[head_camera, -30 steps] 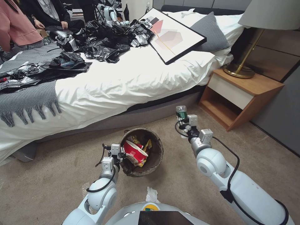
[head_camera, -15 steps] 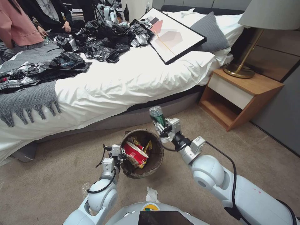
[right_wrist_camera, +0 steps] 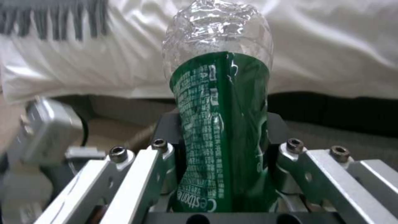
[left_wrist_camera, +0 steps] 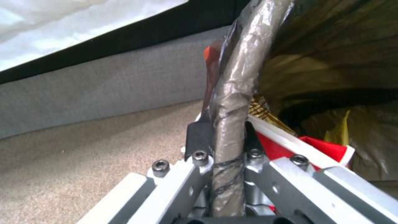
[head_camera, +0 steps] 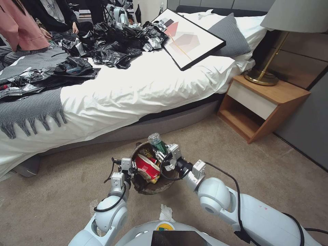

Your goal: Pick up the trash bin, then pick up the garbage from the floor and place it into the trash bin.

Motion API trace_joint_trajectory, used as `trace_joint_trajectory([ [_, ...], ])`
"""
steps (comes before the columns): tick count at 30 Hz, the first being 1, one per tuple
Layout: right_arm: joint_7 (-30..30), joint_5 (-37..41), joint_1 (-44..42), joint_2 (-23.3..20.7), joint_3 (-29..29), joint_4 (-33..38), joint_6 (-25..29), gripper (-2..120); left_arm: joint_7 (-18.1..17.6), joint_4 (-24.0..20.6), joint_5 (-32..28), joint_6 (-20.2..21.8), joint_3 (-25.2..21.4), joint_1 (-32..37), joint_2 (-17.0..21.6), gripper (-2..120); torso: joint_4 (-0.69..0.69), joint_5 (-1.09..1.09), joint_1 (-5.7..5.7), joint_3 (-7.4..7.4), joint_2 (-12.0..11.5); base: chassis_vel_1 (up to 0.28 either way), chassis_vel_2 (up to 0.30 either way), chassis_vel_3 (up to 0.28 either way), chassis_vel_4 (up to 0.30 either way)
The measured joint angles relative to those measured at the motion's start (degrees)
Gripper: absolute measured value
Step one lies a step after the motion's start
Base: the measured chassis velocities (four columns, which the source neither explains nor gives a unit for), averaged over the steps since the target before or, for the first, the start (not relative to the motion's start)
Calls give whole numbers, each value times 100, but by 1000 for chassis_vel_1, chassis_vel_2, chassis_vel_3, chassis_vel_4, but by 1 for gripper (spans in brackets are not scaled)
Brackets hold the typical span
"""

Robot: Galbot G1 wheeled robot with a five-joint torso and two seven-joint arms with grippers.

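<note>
A: Why was the trash bin (head_camera: 171, 177) held on the carpet, beside the bed?

B: The left gripper (left_wrist_camera: 224, 137) was closed on its bag-covered rim, so the mouth faced the right gripper (head_camera: 163, 154), which clamped the green-labelled bottle (right_wrist_camera: 222, 130) just above the opening, over the noodle cup (head_camera: 147, 166)

Floor: beige carpet (head_camera: 294, 177), one white tissue (head_camera: 166, 212) lying on it close to the robot's base. Bed (head_camera: 136, 92) with white sheet carries a grey fringed blanket (head_camera: 30, 102) at the left end, a heap of glossy black plastic bags (head_camera: 112, 42) on it and on the sheet, a framed picture (head_camera: 191, 37) lying tilted, a grey pillow (head_camera: 230, 34) beside it. Wooden nightstand (head_camera: 270, 99) stands on the carpet, brass lamp base (head_camera: 261, 77) on top.
</note>
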Motion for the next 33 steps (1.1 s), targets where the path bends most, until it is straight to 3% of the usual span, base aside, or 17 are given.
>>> trace_joint_trajectory([
  [3,3,-68,140,35,-403,-200,1,29,1,-29,1,-1,-26,15,1,0,0,1,0,0,0,0,0,0,0],
  [13,17,-301,198,183,-854,-731,59,30,2,-57,-14,-3,-31,-1,0,0,-1,0,0,0,0,0,0,0,0],
  [24,85,-426,257,214,-952,-1035,59,68,0,-21,-38,-5,-17,-58,-21,0,-1,0,0,0,0,0,0,0,0],
  [27,137,-435,210,181,-859,-916,55,82,-1,25,-46,-7,7,-100,-39,0,-1,1,0,0,0,0,0,0,0],
  [33,144,-413,110,135,-642,-626,56,99,-1,60,-53,-7,16,-118,-48,0,-1,1,0,0,0,0,0,0,0],
])
